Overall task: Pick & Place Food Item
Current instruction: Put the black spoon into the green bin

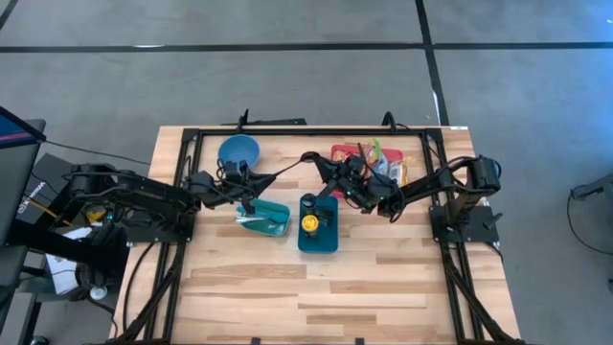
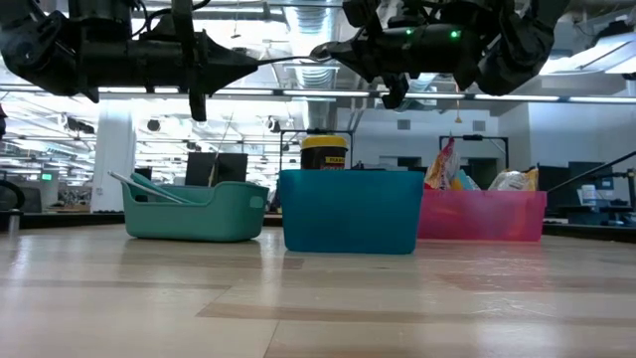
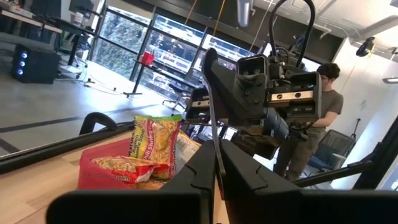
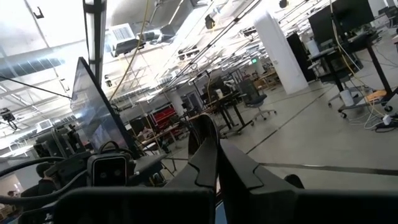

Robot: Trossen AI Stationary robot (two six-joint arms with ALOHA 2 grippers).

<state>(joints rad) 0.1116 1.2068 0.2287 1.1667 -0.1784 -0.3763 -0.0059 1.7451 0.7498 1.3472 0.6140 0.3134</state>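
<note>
A dark jar with a yellow lid (image 1: 309,223) (image 2: 324,151) stands upright in the dark teal bin (image 1: 326,244) (image 2: 350,211) at mid-table. A red bin (image 1: 341,151) (image 2: 482,216) at the far right holds several food packets (image 3: 152,146). My left gripper (image 1: 268,180) (image 3: 211,59) is shut on the handle of a black spoon, held level high above the bins, pointing toward the table's right. My right gripper (image 1: 311,158) (image 4: 208,124) is shut on the head end of the spoon, level, pointing left. The two sets of fingertips nearly meet above the table (image 2: 298,55).
A light teal bin (image 1: 268,218) (image 2: 196,211) with utensils stands left of the dark teal bin. A blue bowl (image 1: 238,150) sits at the far left. A black frame (image 1: 306,129) borders the work area. A person (image 3: 320,99) stands beyond the table.
</note>
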